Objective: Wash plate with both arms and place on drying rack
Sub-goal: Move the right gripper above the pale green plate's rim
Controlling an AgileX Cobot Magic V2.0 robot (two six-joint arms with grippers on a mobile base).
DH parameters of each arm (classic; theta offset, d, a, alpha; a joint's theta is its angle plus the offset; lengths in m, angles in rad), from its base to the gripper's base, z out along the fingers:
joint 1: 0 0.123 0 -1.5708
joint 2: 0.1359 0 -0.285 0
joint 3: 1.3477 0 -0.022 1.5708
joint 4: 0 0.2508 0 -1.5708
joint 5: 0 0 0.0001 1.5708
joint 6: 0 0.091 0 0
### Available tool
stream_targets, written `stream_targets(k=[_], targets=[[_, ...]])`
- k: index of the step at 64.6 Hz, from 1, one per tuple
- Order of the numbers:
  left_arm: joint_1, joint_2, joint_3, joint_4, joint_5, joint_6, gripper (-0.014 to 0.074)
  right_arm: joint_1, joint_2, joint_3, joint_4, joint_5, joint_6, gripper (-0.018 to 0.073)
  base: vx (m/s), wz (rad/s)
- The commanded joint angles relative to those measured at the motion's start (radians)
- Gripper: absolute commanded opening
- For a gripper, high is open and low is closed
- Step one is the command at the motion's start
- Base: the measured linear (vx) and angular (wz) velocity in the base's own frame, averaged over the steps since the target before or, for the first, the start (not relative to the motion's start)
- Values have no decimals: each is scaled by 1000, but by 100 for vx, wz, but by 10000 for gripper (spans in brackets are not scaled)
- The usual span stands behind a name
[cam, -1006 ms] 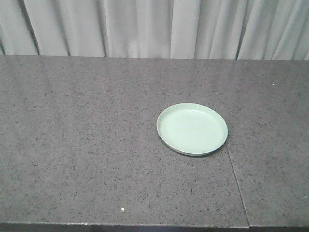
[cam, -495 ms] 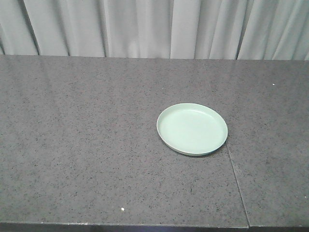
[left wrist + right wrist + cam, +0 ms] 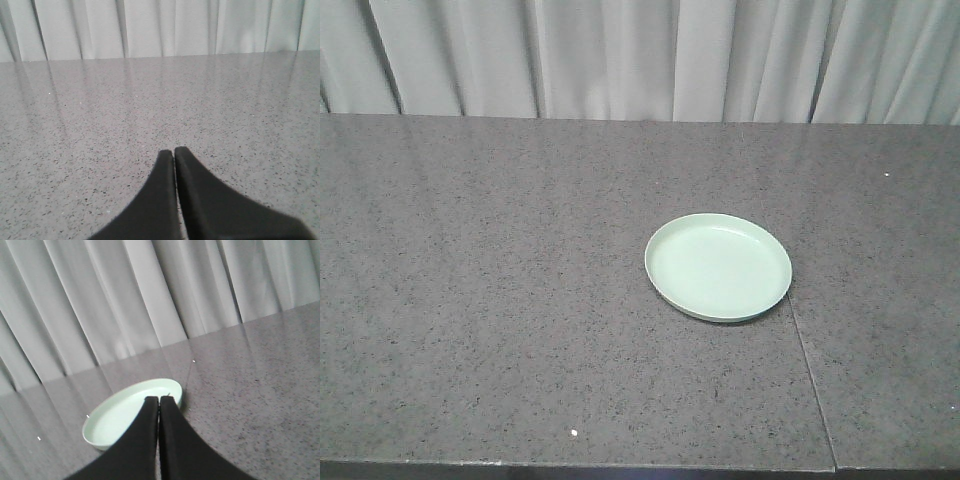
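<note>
The pale mint-green plate lies flat on the dark speckled counter, right of centre. In the right wrist view the plate sits just beyond and left of my right gripper, whose black fingers are pressed together with nothing between them. My left gripper is shut too, hovering over bare counter with no plate in its view. Neither arm shows in the front view. The drying rack is out of view.
A seam in the counter runs from the plate's right edge toward the front edge. Pale curtains hang behind the counter's far edge. A small white speck lies near the front.
</note>
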Motion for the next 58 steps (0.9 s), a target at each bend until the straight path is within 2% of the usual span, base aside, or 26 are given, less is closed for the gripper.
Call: stream_targets(k=[1, 9, 17, 24, 29, 35, 44, 51, 55, 58], targets=[[2, -15, -30, -2, -78, -7, -6, -4, -4, 0, 86, -158, 17, -4, 0, 0], [2, -15, -30, -2, -78, -7, -6, -3, 1, -41, 182, -155, 20, -3, 0, 0], [2, -15, -30, -2, -78, -7, -6, -3, 49, -156, 179, -60, -2, -3, 0, 0], [2, -15, -30, -2, -78, -7, -6, -3, 102, -247, 183, -63, -9, -1, 0, 0], [2, -15, -30, -2, -78, -7, -6, -3, 131, -292, 168, -74, -21, -1, 0, 0], [2, -15, -30, -2, -78, -7, -6, -3, 185, -349, 97, -44, -105, -1, 0, 0], [2, -15, -30, -2, -78, -7, -6, -2, 311, -481, 75, 153, -143, 4, 0, 0], [2, -15, -30, -2, -78, -7, -6, -2, 437, -591, 80, 287, -270, 54, 0, 0], [2, -15, -30, -2, -78, -7, -6, -2, 500, -645, 95, 330, -329, 117, 0, 0], [2, -15, -30, -2, -78, -7, -6, -2, 550, -685, 107, 358, -363, 200, 0, 0]])
